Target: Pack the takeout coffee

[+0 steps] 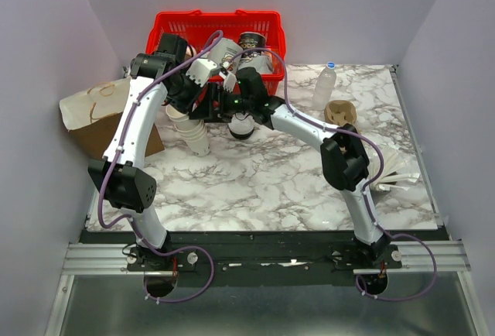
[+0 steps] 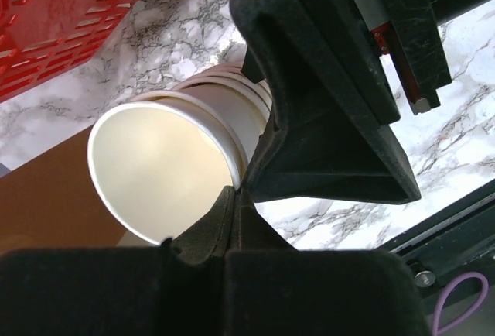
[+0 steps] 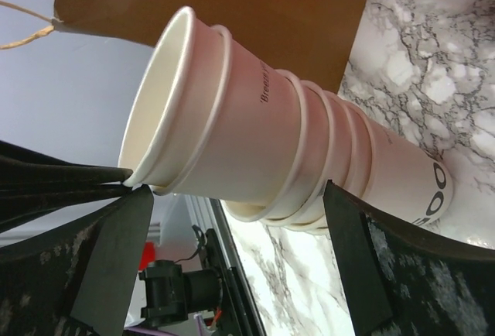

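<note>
top: the stack (image 1: 193, 136) lies at 10 o'clock on the table (image 1: 271, 173), with the bag (image 1: 93, 115) at 9 and the basket (image 1: 216, 15) at 12.
left wrist: the left gripper (image 2: 238, 190) is pinched shut on the rim of the cup (image 2: 155, 173), which sits topmost in the stack.
right wrist: the right gripper (image 3: 236, 190) gapes wide astride the stack, gripping nothing. i'd clamp it on the lower cups, clear of the cup's rim, then draw left straight along the axis so only one cup slides out.

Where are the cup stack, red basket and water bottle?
cup stack (image 3: 294, 142), right wrist view, side wall
red basket (image 1: 193, 20), top external view, far wall
water bottle (image 1: 325, 88), top external view, body
</note>
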Robot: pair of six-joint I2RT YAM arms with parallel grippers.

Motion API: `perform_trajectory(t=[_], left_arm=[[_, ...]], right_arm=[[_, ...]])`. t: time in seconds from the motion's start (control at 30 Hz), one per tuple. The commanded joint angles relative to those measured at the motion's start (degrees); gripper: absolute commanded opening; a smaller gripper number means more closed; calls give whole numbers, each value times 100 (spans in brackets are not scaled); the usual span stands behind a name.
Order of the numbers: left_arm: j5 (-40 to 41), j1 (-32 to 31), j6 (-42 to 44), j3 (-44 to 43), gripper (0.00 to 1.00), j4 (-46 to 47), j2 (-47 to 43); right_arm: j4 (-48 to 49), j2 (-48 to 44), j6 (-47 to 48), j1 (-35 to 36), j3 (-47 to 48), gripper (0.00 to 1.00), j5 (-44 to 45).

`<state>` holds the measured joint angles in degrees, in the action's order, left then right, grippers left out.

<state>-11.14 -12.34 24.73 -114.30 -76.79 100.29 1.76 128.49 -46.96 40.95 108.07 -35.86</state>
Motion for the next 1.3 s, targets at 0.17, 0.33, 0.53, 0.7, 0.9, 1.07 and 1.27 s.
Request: perform_trajectory(t=[0.17,0.33,0.53,0.7,0.9,1.07,1.27], left_arm=[[-55,-14,-12,-119,0,-969,-264],[-38,-14,-30,-110,0,-969,-291],[225,-23,14,-285,0,-916,-343],[638,-76,137,-663,0,-863,-344],[744,-207,164,-708,0,-785,-405],[938,-304,225,-857,0,-662,-475],[1218,-348,269,-1164,0,-530,-563]], right_arm=[[-1274,326,2,-210,-102,100,1247],[-1318,326,64,-210,-216,100,1300],[-1318,309,169,-210,-234,100,1283],[-1336,195,266,-210,-418,100,1257],[-1310,10,389,-236,-550,100,1090],[-1090,-183,714,-245,-507,100,923],[-1081,-675,1706,-316,-576,100,852]])
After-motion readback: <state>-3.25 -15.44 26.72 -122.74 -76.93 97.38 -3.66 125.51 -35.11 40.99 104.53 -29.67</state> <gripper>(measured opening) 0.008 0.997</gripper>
